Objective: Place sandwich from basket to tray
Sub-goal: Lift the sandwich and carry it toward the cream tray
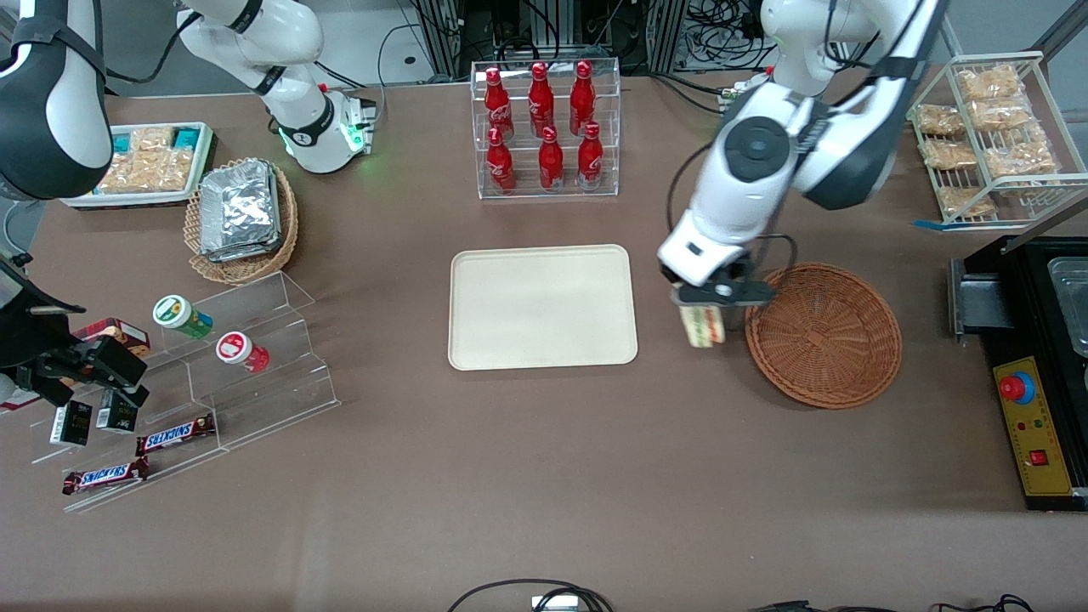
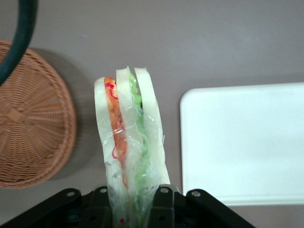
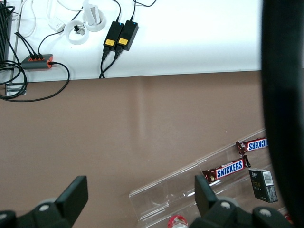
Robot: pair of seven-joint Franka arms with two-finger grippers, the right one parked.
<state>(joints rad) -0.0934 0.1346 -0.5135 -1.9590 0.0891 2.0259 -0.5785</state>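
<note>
The gripper [image 1: 702,316] hangs above the bare brown counter [image 1: 544,476], in the gap between the tray [image 1: 542,308] and the basket [image 1: 823,334]. Its fingers [image 2: 164,206] are closed on the sandwich [image 1: 702,325], pinching the wrapped wedge at one end so that the rest sticks out clear of them. From the wrist camera the sandwich [image 2: 129,142] shows three pale bread slices with an orange-red layer and a green layer between them, all under clear wrap, and it touches neither basket nor tray.

Seen from the front, the basket lies at about 3 o'clock from the sandwich, just beside it, with nothing inside. The tray lies at about 9 o'clock from the sandwich, near but apart, its cream surface bare. A clear rack of red bottles [image 1: 544,127] stands at 12 o'clock from the tray, farther from the front camera.
</note>
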